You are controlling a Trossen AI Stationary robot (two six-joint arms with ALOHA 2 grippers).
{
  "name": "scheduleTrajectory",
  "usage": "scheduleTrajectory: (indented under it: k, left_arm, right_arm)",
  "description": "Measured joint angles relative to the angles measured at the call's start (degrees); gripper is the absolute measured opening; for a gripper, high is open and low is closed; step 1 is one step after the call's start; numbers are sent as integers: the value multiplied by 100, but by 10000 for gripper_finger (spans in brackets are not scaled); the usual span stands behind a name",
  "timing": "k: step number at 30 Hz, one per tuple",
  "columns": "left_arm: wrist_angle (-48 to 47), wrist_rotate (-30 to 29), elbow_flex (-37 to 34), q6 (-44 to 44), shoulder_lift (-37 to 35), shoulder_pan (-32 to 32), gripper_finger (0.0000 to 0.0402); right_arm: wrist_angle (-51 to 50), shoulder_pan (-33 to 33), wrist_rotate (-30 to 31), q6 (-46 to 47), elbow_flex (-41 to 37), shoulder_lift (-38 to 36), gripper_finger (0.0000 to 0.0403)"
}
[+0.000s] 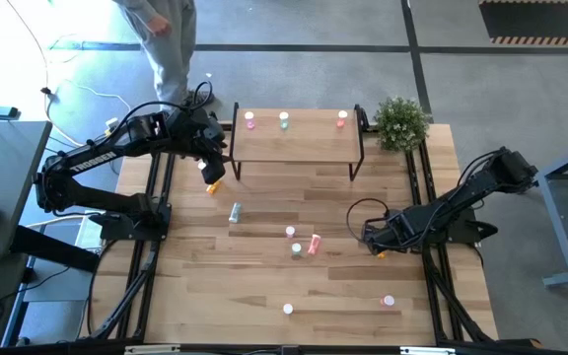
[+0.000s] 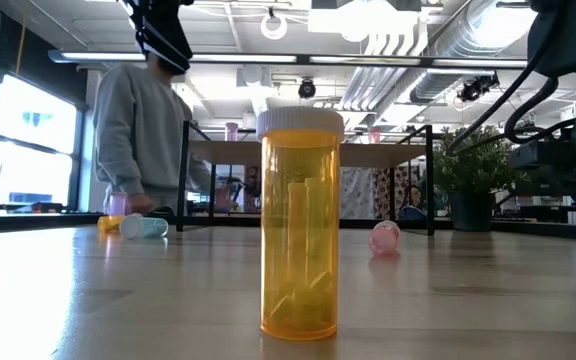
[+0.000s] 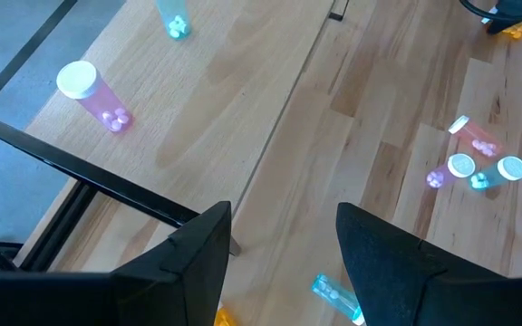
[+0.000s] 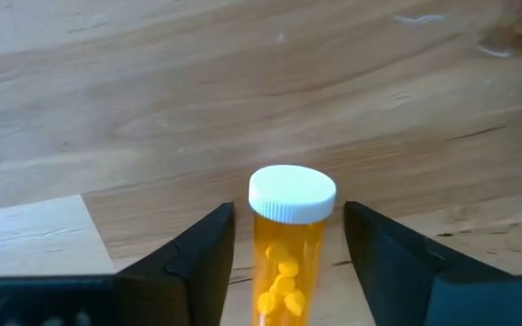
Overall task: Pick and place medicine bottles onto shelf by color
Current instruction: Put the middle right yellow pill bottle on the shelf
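Fingers of the right gripper [image 4: 288,249] stand spread around an orange bottle [image 4: 285,244] — lying on its side, white cap on.

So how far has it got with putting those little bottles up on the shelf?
Three bottles already stand on the shelf: a pink one, a green one and a red-pink one. The right pincer is low over the table with its fingers either side of an orange bottle, not yet clamped. The left pincer hangs open by the shelf's corner. Several bottles are left on the table.
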Motion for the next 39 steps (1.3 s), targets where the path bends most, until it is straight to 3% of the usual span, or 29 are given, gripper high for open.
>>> scheduleTrajectory:
  k: [10,24,39]
  left_arm:
    - [2,-2,0,0,0,-1,193]
    - [2,-2,0,0,0,0,193]
    - [2,-2,0,4,0,-1,193]
  right_arm:
    - [-1,0,0,-10,0,0,127]
    - [275,0,2,-349,0,0,101]
    - [656,0,315,-587,0,0,99]
